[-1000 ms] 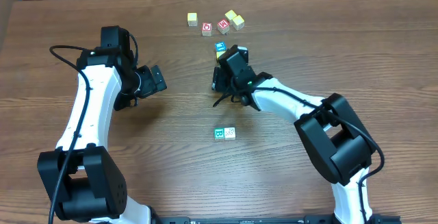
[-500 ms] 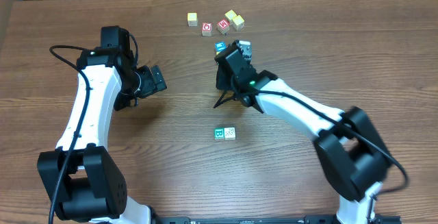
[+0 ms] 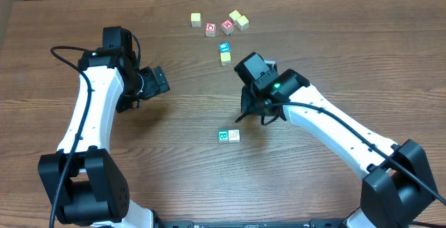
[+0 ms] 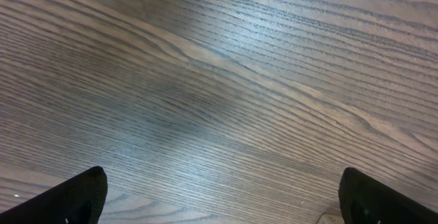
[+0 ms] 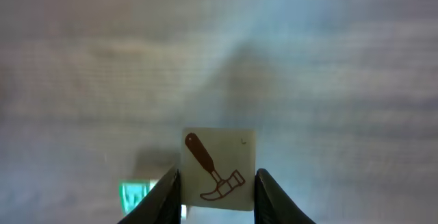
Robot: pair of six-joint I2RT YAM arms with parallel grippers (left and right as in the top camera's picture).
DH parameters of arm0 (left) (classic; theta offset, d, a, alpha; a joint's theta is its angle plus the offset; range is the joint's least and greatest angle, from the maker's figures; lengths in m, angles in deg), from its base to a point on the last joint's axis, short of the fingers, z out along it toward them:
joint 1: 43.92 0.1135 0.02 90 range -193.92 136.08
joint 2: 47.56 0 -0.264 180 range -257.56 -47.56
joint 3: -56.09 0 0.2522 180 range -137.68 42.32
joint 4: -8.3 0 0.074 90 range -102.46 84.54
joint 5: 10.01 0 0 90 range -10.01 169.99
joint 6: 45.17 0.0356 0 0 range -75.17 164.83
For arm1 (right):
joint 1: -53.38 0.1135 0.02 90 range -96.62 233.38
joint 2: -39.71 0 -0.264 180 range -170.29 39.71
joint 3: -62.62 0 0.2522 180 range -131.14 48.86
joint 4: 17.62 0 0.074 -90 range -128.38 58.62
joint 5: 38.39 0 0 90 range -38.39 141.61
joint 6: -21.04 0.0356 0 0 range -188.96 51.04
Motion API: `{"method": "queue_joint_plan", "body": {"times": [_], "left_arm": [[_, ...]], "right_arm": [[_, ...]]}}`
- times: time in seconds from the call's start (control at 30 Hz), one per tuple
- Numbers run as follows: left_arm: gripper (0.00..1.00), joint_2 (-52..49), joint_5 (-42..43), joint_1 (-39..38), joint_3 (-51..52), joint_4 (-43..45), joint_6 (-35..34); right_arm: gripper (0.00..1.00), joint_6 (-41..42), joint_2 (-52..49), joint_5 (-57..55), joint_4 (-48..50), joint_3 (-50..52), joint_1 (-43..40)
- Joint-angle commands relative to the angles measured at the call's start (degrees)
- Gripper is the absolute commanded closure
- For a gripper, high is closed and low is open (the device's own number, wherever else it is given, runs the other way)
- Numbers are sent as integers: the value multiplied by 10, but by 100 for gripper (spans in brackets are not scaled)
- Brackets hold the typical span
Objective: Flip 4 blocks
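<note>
Wood table (image 3: 348, 33); right jaws clamp hammer-face block (image 5: 217, 169).

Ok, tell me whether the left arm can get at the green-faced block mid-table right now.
Probably yes. The left gripper is open and empty, with bare table between it and the green-faced block. The right gripper, shut on the hammer block, hovers close beside and might crowd it.

In my right wrist feed, bottom centre, I see a cream wooden cube (image 5: 219, 169) printed with a brown hammer. Overhead, mid-frame, a teal-green lettered wooden cube (image 3: 223, 137) and a white, faintly patterned wooden cube (image 3: 234, 136) show against the brown wood-grain table (image 3: 174, 158). Near the top are a red-faced wooden cube (image 3: 210, 29) and a blue-faced wooden cube (image 3: 224, 47).
</note>
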Motion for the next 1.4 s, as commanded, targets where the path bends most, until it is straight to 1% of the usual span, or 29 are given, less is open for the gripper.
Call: {"method": "queue_joint_plan", "body": {"times": [0.0,0.17,0.37,0.43,0.5,0.53,0.57,0.6,0.63,0.77,0.87,0.97,1.03,1.07,1.17,1.2,1.27,1.37], "left_arm": [[0,-4,-6,-1,-9,0,11],[0,-4,-6,-1,-9,0,11],[0,-4,-6,-1,-9,0,11],[0,-4,-6,-1,-9,0,11],[0,-4,-6,-1,-9,0,11],[0,-4,-6,-1,-9,0,11],[0,-4,-6,-1,-9,0,11],[0,-4,-6,-1,-9,0,11],[0,-4,-6,-1,-9,0,11],[0,-4,-6,-1,-9,0,11],[0,-4,-6,-1,-9,0,11],[0,-4,-6,-1,-9,0,11],[0,-4,-6,-1,-9,0,11],[0,-4,-6,-1,-9,0,11],[0,-4,-6,-1,-9,0,11],[0,-4,-6,-1,-9,0,11],[0,-4,-6,-1,-9,0,11],[0,-4,-6,-1,-9,0,11]], "right_arm": [[78,2,3,94,-8,32,1],[78,17,3,110,13,81,0],[78,17,3,123,45,108,1],[74,17,2,123,45,109,1],[68,17,2,123,43,109,1],[62,17,2,123,43,109,1],[49,17,2,123,43,109,1],[42,17,2,123,43,109,1],[38,16,2,123,43,109,1],[35,17,2,123,42,109,1],[35,16,2,123,31,109,1],[37,17,2,105,22,109,1],[43,17,2,88,24,109,1],[47,17,2,82,26,109,1],[65,17,-1,76,40,109,1],[70,17,-3,76,45,109,1],[75,18,-13,73,52,109,1],[78,41,-26,55,52,110,1]]}}
